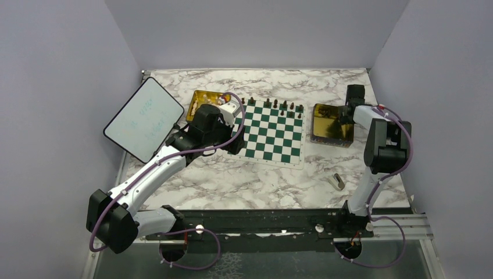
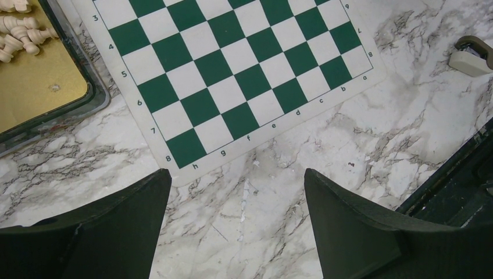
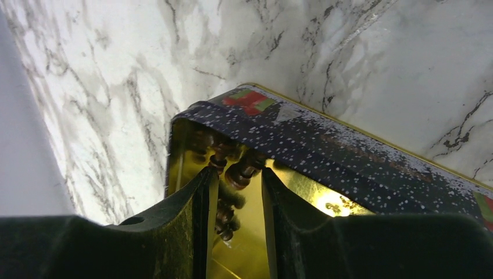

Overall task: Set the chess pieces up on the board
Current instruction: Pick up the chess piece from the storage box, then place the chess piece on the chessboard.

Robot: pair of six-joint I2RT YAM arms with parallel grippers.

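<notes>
The green and white board (image 1: pixel 270 133) lies mid-table, and a row of dark chess pieces (image 1: pixel 276 105) stands along its far edge. My left gripper (image 1: pixel 232 114) hangs open with nothing between its fingers. In the left wrist view it (image 2: pixel 237 172) is over bare marble just off the board's (image 2: pixel 232 70) h8 corner. My right gripper (image 1: pixel 344 114) reaches into the right gold tray (image 1: pixel 331 136). In the right wrist view its jaws (image 3: pixel 238 170) stand narrowly apart among dark brown pieces (image 3: pixel 228 216) lying in the tray's corner (image 3: pixel 302 133), gripping none. Cream pieces (image 2: pixel 20 32) lie in the left tray (image 2: pixel 40 93).
A white tablet (image 1: pixel 144 119) leans at the far left beside the left gold tray (image 1: pixel 203 99). A small grey-beige block (image 1: pixel 337 181) lies on the marble near the right arm, and it also shows in the left wrist view (image 2: pixel 471 58). The grey walls close in on both sides.
</notes>
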